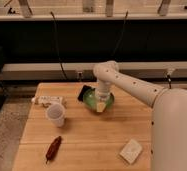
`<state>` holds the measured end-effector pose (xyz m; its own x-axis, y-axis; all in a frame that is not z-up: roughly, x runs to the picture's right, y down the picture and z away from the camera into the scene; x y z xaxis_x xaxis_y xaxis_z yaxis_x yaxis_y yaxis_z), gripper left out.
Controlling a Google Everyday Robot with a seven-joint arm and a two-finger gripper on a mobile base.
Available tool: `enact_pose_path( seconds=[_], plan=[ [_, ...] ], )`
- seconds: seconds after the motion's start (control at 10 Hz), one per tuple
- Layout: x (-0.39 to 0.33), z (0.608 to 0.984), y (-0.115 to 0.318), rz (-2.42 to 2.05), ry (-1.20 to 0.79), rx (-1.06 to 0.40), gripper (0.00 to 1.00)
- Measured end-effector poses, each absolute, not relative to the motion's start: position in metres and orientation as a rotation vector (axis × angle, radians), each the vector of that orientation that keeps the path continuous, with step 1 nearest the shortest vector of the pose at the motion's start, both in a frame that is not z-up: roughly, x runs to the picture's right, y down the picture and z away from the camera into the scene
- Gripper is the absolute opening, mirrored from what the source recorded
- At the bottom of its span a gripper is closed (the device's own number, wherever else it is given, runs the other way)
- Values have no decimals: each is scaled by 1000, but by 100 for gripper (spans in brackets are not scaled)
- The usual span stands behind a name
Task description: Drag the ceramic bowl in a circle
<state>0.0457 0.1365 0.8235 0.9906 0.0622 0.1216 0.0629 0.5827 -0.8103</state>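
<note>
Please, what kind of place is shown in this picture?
Probably a robot lab or workshop: a plain wooden table, power cables hanging down a dark wall, and the gripper at the ceramic bowl.

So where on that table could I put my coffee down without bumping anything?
The widest bare patch of the table lies in its middle, bordered by the white cup, the ceramic bowl, the reddish object and the pale square pad. The back is crowded: white packet, black phone and the bowl, with the gripper holding it by the rim.
</note>
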Motion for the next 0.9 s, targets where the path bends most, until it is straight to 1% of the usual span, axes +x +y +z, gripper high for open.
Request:
enact_pose_path(
  seconds=[0.3, 0.5, 0.7, 0.9],
  plan=[
    [49, 791, 169, -53, -154, -978, 0],
    [71, 767, 192, -74, -138, -998, 0],
    [111, 760, 200, -52, -113, -1015, 0],
    [147, 764, 197, 0, -83, -1018, 0]
  ],
)
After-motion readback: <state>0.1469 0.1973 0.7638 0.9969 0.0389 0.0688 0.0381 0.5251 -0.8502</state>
